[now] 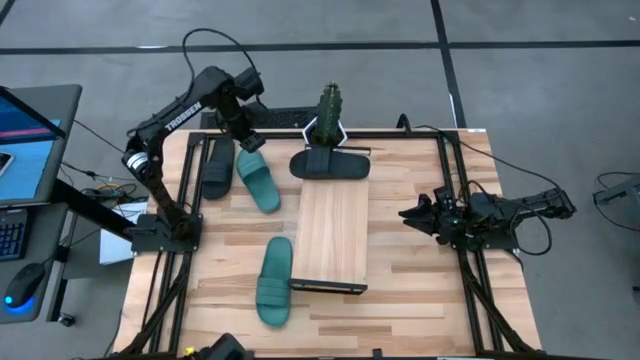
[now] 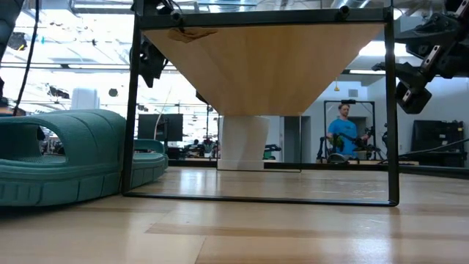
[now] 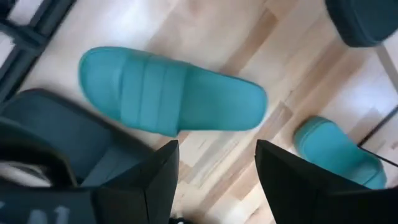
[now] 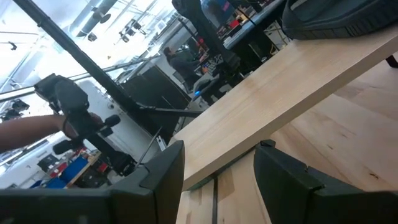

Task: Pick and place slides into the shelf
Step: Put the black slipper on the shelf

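The shelf (image 1: 332, 235) is a light-wood plank raised on a dark frame at the table's middle. One black slide (image 1: 330, 164) lies crosswise on its far end. At the far left, a teal slide (image 1: 258, 181) and a black slide (image 1: 218, 168) lie side by side, soles down on the table. A second teal slide (image 1: 274, 281) lies by the shelf's near left corner. My left gripper (image 3: 217, 180) hangs open above the far teal slide (image 3: 168, 98), pointing down and clear of it. My right gripper (image 4: 219, 180) waits open at the table's right, level, facing the shelf (image 4: 292, 93).
A cactus-like plant (image 1: 330, 108) in a white pot stands at the far edge behind the shelf. The dark frame rails (image 1: 185, 190) run along the table's left and right sides. A laptop and a mouse sit off the table's left. A person (image 2: 343, 136) stands far back in the room.
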`<state>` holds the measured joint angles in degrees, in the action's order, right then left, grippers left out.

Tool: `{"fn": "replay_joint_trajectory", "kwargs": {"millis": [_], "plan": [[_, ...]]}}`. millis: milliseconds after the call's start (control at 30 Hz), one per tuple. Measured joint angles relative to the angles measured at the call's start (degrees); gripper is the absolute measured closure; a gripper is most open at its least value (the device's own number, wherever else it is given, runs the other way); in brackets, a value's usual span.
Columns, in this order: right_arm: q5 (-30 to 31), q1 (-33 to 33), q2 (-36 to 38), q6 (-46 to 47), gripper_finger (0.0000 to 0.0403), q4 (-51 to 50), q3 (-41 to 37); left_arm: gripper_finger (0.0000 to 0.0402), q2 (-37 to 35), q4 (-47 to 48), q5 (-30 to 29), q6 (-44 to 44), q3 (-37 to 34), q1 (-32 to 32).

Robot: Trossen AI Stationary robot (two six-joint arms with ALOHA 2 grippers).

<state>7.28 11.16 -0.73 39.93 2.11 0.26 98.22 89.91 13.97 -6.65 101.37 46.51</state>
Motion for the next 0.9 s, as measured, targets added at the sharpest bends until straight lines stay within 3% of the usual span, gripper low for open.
{"fn": "replay_joint_trajectory", "kwargs": {"millis": [200, 300, 433, 600, 700, 800, 900], "plan": [[-1.08, 0.02, 0.00, -0.42, 0.0225, -0.04, -0.01, 0.0203, -4.76, 0.01, 14.05, 3.52, -2.20, -3.70], [-1.66, 0.02, 0.00, -2.25, 0.0225, -0.04, -0.01, 0.0203, -10.09, -3.03, 15.89, 8.61, -3.36, -7.31], [-1.67, 0.00, 0.00, -3.00, 0.0225, -0.18, 0.01, 0.0203, -19.54, -13.43, 6.82, 19.50, -4.28, -11.22], [-1.67, 0.00, 0.00, -3.00, 0.0225, -0.35, -0.01, 0.0203, -31.55, -27.49, -13.28, 28.13, -7.84, -16.37], [-1.61, 0.00, 0.00, -2.98, 0.0225, -0.33, 0.00, 0.0203, -36.38, -30.64, -24.36, 30.03, -10.49, -19.64], [-1.21, 0.00, 0.00, -2.96, 0.0225, -0.33, 0.01, 0.0203, -40.16, -28.64, -28.53, 30.05, -13.61, -21.81], [-0.26, 0.00, 0.00, -2.96, 0.0225, -0.13, 0.01, 0.0203, -42.44, -23.42, -26.14, 30.11, -17.26, -22.25]]}}
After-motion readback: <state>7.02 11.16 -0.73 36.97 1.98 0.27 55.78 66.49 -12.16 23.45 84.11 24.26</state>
